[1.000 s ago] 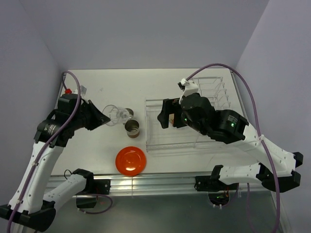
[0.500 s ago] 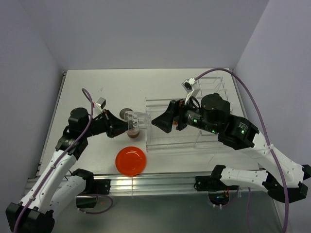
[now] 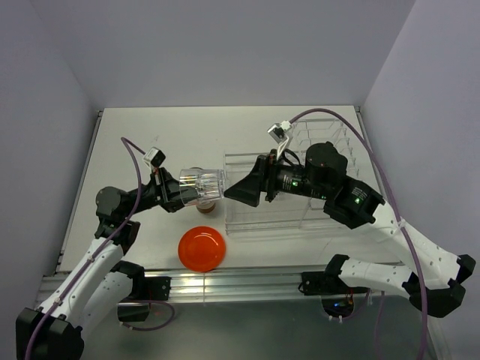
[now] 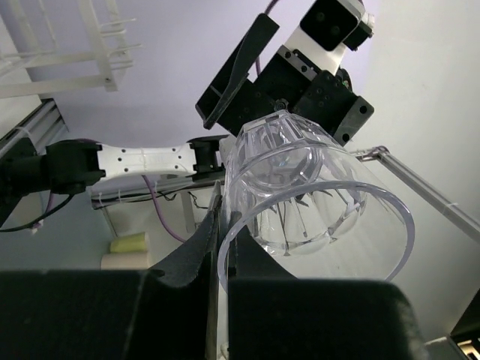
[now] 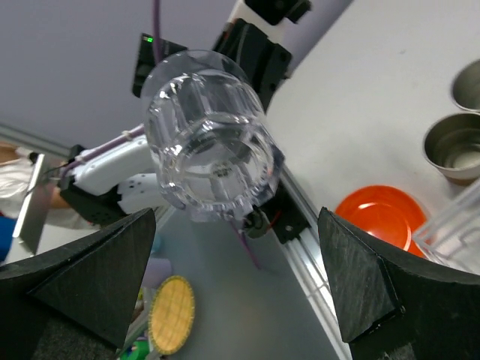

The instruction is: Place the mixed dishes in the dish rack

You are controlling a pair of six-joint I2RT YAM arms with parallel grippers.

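My left gripper [image 3: 177, 192] is shut on the rim of the clear glass [image 3: 201, 184] and holds it on its side in the air, base towards the right arm. In the left wrist view the fingers [image 4: 214, 232] pinch the glass wall [image 4: 315, 195]. My right gripper [image 3: 234, 192] is open, just right of the glass base and not touching it. In the right wrist view the glass [image 5: 214, 139] sits ahead of the spread jaws [image 5: 236, 219]. The orange-red plate [image 3: 202, 248] lies flat below. Two brown cups [image 5: 457, 146] [image 5: 472, 84] stand by it. The dish rack [image 3: 300, 214] stands at the right. The bowl is out of view.
One brown cup [image 3: 208, 207] peeks out under the held glass, next to the rack's left wall. The rack's upright slots [image 3: 330, 139] are at the back right. Purple cables loop over both arms. An aluminium rail [image 3: 247, 277] runs along the table's near edge.
My left arm has lifted the glass higher, turned it on its side and carried it right. My right gripper has swung left, from above the rack, towards the glass base.
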